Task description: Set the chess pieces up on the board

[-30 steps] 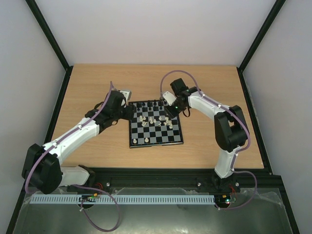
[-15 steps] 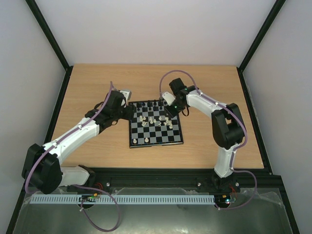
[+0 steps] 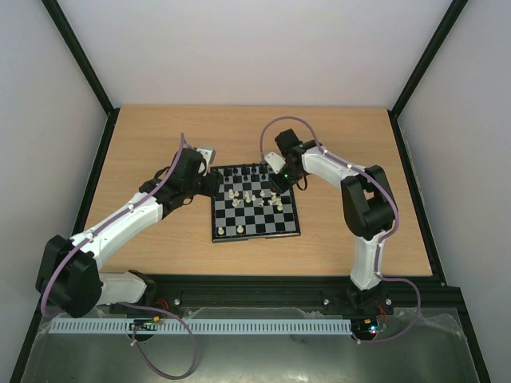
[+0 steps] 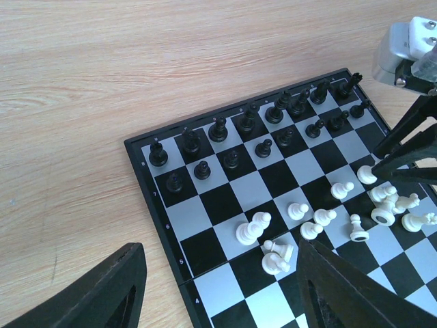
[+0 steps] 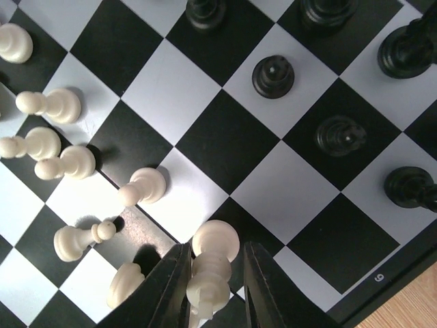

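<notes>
Your right gripper closely flanks 1 white piece; whether it clamps, you cannot tell. Left gripper gapes wide over the board.

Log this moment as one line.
left claw: open at board edge | right claw: shut on white piece | black pieces: two far rows

The table is pale wood with a fine straight grain and a matt, even finish. The board looks like smooth plastic: its black squares are satin, and its pale squares show a dull grey glare toward 8 o'clock in the right wrist view. The black pieces toward 1 o'clock are glossy with small highlights. The cream-white piece at 6 o'clock is smooth with a soft sheen, pinched between the right gripper's matt black plastic fingers. The left gripper's fingers are the same dull black.
</notes>
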`<state>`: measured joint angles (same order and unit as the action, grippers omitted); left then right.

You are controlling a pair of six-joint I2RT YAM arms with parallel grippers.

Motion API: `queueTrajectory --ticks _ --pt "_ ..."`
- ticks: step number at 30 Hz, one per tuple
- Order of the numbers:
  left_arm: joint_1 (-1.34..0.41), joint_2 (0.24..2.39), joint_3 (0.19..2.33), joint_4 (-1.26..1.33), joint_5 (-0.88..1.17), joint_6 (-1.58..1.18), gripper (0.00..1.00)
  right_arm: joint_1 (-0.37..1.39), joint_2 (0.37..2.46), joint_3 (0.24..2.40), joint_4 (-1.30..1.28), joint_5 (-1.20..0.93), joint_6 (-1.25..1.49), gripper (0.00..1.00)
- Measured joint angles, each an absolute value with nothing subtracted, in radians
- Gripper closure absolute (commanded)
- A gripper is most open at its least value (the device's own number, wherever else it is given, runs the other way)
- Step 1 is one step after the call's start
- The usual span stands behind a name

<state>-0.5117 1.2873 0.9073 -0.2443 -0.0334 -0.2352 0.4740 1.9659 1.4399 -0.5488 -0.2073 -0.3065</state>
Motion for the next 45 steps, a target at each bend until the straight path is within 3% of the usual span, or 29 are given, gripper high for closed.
queueTrajectory --ticks 11,32,45 --pt "-0.512 1.288 0.907 -0.245 -0.03 -0.235 0.38 0.474 1.968 1.45 -0.547 -0.189 -0.291 0.9" --pt "-0.512 1.288 0.907 -0.245 -0.03 -0.236 0.38 0.487 1.81 1.43 -0.549 -0.244 -0.305 0.92" --pt "-0.512 1.288 0.907 -0.245 -0.031 -0.236 0.38 0.744 1.715 1.24 -0.577 -0.245 -0.432 0.91"
